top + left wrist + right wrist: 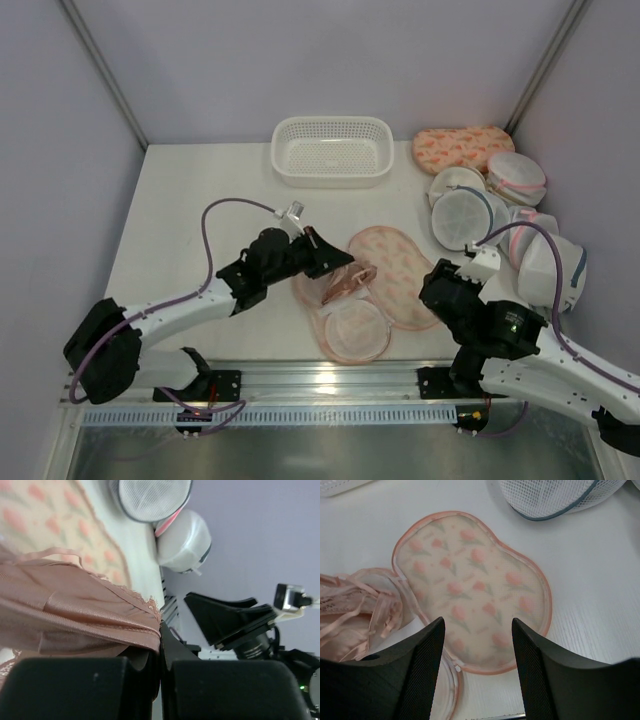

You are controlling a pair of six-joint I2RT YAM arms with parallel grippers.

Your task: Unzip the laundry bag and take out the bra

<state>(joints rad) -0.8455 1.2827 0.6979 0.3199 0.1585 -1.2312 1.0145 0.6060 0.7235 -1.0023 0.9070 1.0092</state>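
Observation:
The laundry bag (pixel 397 272) lies unzipped and spread flat mid-table, its printed half to the right and its other half (pixel 352 328) toward the near edge. It also shows in the right wrist view (pixel 475 585) and the left wrist view (pixel 55 525). My left gripper (pixel 335 262) is shut on the pale pink bra (pixel 347 286) and holds it just above the bag's left part. In the left wrist view the bra's fabric (pixel 75 615) is pinched at the gripper (pixel 161 630). My right gripper (pixel 437 285) is open and empty beside the bag's right edge, hovering over the bag (pixel 477 645).
A white basket (pixel 332 150) stands at the back centre. A second printed padded bag (pixel 462 147) lies at the back right. Several round white mesh bags (pixel 465 215) are piled along the right side. A metal rail (pixel 330 380) runs along the near edge.

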